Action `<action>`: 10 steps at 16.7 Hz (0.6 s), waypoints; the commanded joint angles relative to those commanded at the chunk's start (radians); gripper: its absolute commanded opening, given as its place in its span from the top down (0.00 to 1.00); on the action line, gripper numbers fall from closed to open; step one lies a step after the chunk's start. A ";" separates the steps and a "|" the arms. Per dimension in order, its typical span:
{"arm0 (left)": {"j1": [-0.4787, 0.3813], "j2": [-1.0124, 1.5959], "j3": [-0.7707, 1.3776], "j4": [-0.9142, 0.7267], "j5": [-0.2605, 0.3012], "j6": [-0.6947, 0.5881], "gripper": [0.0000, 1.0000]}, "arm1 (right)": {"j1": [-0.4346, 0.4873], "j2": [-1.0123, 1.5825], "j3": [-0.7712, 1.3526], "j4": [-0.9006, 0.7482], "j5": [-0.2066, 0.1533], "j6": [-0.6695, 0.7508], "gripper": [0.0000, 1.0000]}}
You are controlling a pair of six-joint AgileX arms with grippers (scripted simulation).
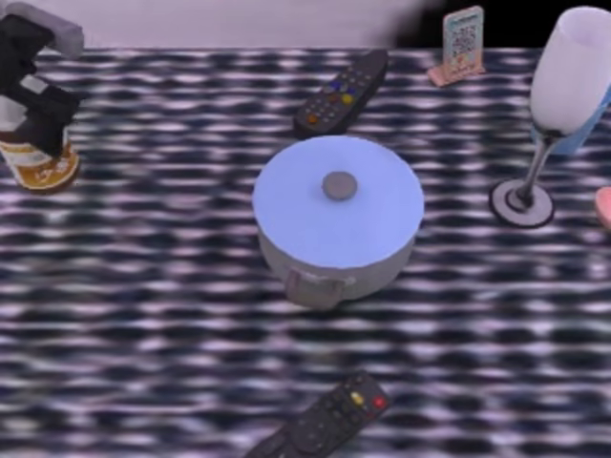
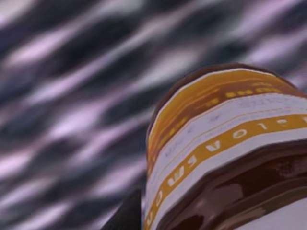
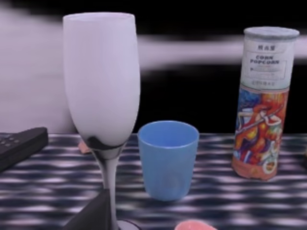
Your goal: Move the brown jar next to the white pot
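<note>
Our left gripper (image 1: 38, 119) sits over the brown jar (image 1: 40, 164) at the table's (image 1: 172, 315) far left edge; we cannot tell whether its jaws clasp the jar. In the left wrist view the jar's orange-tan label (image 2: 216, 129) fills only the lower right of the frame. The jar is well apart from the white pot (image 1: 339, 219) at the table's centre. We see a finger of our right gripper at the bottom of the right wrist view.

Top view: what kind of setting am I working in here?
Likely a rendered household tabletop, not a real room: a wavy-patterned table holding mixed home items, such as the white pot, a remote and a goblet.
</note>
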 joint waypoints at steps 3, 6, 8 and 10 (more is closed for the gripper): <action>0.009 -0.134 -0.118 -0.016 -0.001 0.001 1.00 | 0.000 0.000 0.000 0.000 0.000 0.000 0.00; 0.013 -0.183 -0.166 -0.024 -0.001 0.002 1.00 | 0.000 0.000 0.000 0.000 0.000 0.000 0.00; 0.013 -0.183 -0.166 -0.024 -0.001 0.002 1.00 | 0.000 0.000 0.000 0.000 0.000 0.000 0.00; 0.006 -0.179 -0.162 -0.021 -0.002 0.001 1.00 | 0.000 0.000 0.000 0.000 0.000 0.000 0.00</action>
